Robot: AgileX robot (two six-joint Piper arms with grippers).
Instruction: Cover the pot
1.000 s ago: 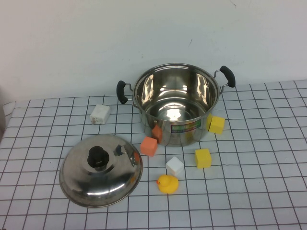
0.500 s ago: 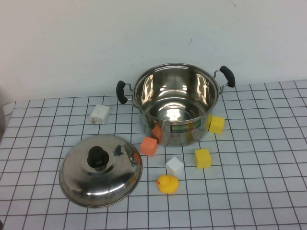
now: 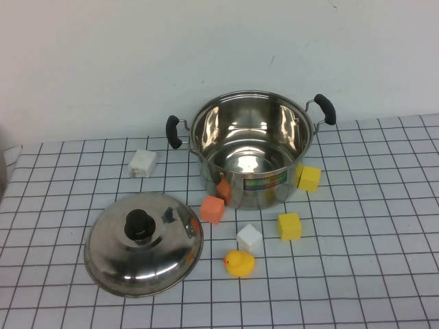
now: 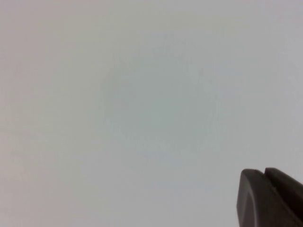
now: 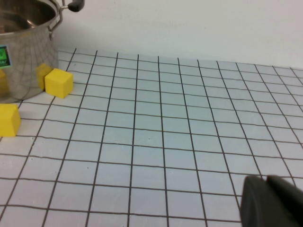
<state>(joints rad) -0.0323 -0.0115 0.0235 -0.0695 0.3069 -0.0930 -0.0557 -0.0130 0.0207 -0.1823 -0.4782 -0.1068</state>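
Note:
The large shiny steel pot (image 3: 250, 147) stands open at the back middle of the checked table, with two black side handles and a green-yellow label. Its side also shows in the right wrist view (image 5: 23, 56). The domed steel lid (image 3: 164, 257) with a black knob (image 3: 140, 225) lies on the table to the front left of the pot. Neither arm shows in the high view. My left gripper (image 4: 262, 172) is shut and empty, facing a blank pale surface. My right gripper (image 5: 265, 179) is shut and empty, low over the table well right of the pot.
Small things lie around the pot: an orange block (image 3: 212, 209), a white block (image 3: 250, 237), a yellow duck (image 3: 239, 263), two yellow blocks (image 3: 289, 225) (image 3: 309, 177) and a white block (image 3: 143, 163) at the back left. A white wall stands behind.

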